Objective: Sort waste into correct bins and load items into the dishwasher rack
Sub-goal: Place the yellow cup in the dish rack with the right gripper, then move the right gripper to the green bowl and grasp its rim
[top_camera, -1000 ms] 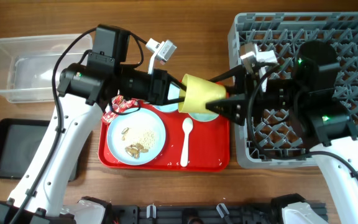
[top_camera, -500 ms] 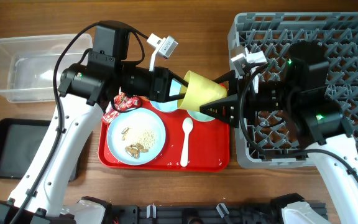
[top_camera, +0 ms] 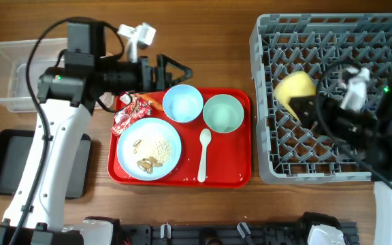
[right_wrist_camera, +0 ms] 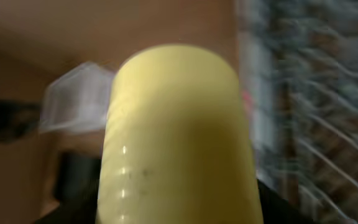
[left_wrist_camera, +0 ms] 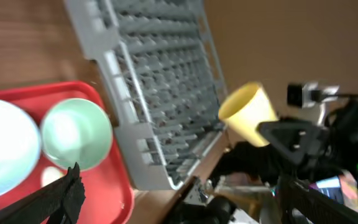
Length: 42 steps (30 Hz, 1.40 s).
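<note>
— Which step is in hand?
— Loading the rack (top_camera: 332, 41), by the look of it. The right gripper (top_camera: 306, 107) is clamped on the cup (top_camera: 296, 90), holding it tilted above the rack's left part. The rack fills the tabletop's right edge. Whether the cup touches the pegs cannot be told (the right wrist view is blurred).
— And the left gripper (top_camera: 182, 71)?
— Spread wide and empty, hovering over the far edge of the red tray (top_camera: 240, 178), near the blue bowl (top_camera: 183, 103).
— What does the next move call for?
— Probably lowering the cup between pegs, then letting go. The blue bowl, green bowl (top_camera: 223, 113), spoon (top_camera: 204, 155) and plate (top_camera: 148, 148) sit on the red tray, mid-table toward the near edge. The plate carries scraps (top_camera: 147, 163), and the wrapper (top_camera: 129, 114) lies at the red tray's far-left corner. Those likely need binning: the tub (top_camera: 9, 68) is at the far-left corner, the black tray (top_camera: 5, 160) by the left edge.
</note>
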### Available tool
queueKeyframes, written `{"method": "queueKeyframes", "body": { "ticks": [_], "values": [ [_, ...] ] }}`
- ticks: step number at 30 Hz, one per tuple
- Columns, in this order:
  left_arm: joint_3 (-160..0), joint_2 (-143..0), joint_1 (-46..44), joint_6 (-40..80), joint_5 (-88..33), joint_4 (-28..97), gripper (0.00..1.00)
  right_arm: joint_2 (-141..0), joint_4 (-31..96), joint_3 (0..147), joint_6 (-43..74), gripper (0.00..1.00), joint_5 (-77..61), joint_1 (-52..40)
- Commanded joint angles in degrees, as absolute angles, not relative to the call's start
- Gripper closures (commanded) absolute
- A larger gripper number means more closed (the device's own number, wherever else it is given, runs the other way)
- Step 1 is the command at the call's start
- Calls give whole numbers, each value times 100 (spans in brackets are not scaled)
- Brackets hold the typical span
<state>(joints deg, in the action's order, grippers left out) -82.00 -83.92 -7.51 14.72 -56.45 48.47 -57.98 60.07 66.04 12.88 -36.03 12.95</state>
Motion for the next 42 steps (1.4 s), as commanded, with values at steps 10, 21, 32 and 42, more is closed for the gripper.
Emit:
{"method": "queueKeyframes", "body": {
  "ticks": [10, 21, 32, 42],
  "values": [
    [-8215, -8416, -652, 1457, -5450, 5074, 0, -7780, 7400, 7094, 1789, 37, 235, 2399],
    [-8215, -8416, -652, 1459, -5454, 5172, 0, -8611, 7317, 7555, 1201, 6, -561, 2499],
    [-8215, -8272, -1046, 1459, -3374, 5878, 17, -6154, 7319, 8029, -23, 20, -3446, 2464],
    [-8221, -7190, -1402, 3076, 99, 6176, 2, -7168, 6563, 8014, 1791, 34, -1730, -1594]
  ]
}}
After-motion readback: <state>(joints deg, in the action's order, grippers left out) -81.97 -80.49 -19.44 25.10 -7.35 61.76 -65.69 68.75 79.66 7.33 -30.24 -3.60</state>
